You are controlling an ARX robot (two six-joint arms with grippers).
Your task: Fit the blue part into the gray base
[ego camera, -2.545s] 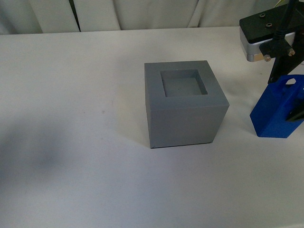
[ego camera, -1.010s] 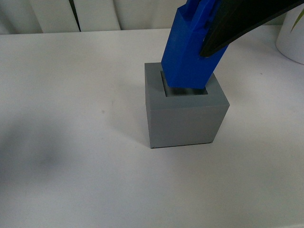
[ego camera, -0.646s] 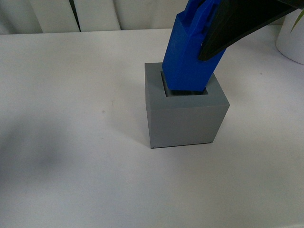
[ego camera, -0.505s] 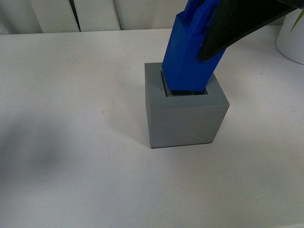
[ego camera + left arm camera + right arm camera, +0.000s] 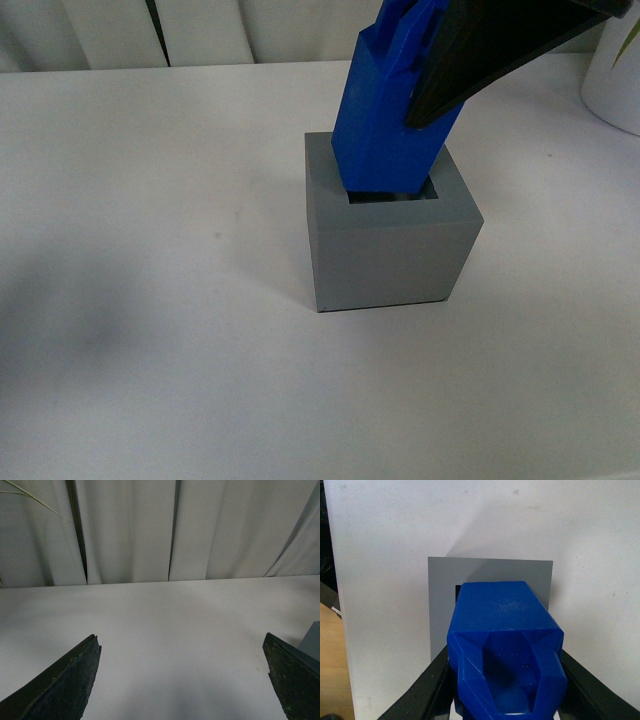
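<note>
**benchrat:** what's your feed showing right now?

**arx_op:** I've got a matte gray plastic cube base (image 5: 392, 250) with thick walls sitting on a plain white matte tabletop (image 5: 150, 300). Off-white pleated curtains (image 5: 125, 530) hang along the table edge behind the cube. A glossy white rounded pot (image 5: 615, 85) is well off to the cube's right, cut off by the frame.

**benchrat:** and the insert?

**arx_op:** The bright blue square-section plastic block (image 5: 385, 130) has its lower end over the cube's square recess, not yet in it. It's tilted, and all of it stands above the cube's top. There's a dark sliver of recess showing on the near side. My right gripper (image 5: 506, 680) has its black fingers pinching the block's looped upper end from both sides. My left gripper (image 5: 180, 685) is well left of the cube, fingers spread wide over bare table with nothing between them.
</note>
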